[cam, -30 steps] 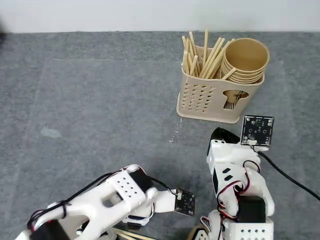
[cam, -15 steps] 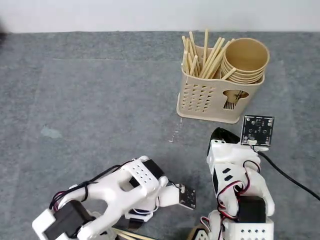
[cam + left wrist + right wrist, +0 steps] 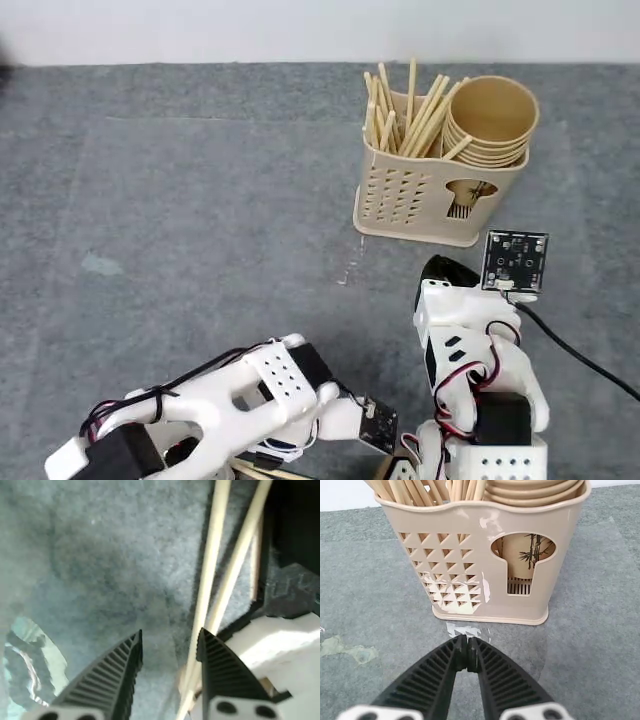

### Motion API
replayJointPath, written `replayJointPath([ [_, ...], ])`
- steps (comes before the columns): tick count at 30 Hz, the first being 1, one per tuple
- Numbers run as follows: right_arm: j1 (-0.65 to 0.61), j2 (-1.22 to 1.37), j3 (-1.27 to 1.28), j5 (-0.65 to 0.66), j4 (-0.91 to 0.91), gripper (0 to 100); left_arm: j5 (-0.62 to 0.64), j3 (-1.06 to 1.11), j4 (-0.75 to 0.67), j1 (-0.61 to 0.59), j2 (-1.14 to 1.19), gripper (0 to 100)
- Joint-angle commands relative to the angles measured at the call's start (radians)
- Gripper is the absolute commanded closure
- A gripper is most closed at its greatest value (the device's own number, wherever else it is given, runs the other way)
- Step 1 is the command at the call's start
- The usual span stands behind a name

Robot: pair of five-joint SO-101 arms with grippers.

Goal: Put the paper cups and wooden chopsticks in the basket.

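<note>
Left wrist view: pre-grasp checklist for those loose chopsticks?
1. Left end effector open: ok, jaws apart over the grey mat.
2. Loose chopsticks centred in the gap: not ok, they run along one jaw's edge.
3. How many chopsticks lie there: cannot tell, at least two.
4. Right end effector out of the way: ok, shut, empty, facing the basket.
5. Basket upright: ok.
6. Paper cups already stacked in it: ok.

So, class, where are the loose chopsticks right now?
The chopsticks lie on the mat at the near edge of the high view, under the left arm. They are close beside the open left pincer, well short of the basket.
</note>
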Motion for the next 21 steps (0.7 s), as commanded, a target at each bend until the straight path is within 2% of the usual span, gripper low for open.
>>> replayJointPath([
  [1,0.012,-0.005,-0.009,0.012,-0.025,98.7,-0.005,0.007,-0.046,-0.044,-0.044,83],
  [6,0.012,-0.005,-0.009,0.012,-0.025,98.8,-0.005,-0.002,-0.066,-0.190,-0.044,88],
  [11,0.012,-0.005,-0.009,0.012,-0.025,98.7,-0.006,-0.008,-0.025,-0.195,-0.044,90],
  [14,0.012,-0.005,-0.009,0.012,-0.025,98.7,-0.006,-0.022,0.005,-0.152,-0.044,91],
  [18,0.012,-0.005,-0.009,0.012,-0.025,98.7,-0.006,-0.062,0.091,-0.031,-0.044,91],
  [21,0.012,-0.005,-0.009,0.012,-0.025,98.7,-0.006,-0.064,0.097,0.048,-0.044,91],
])
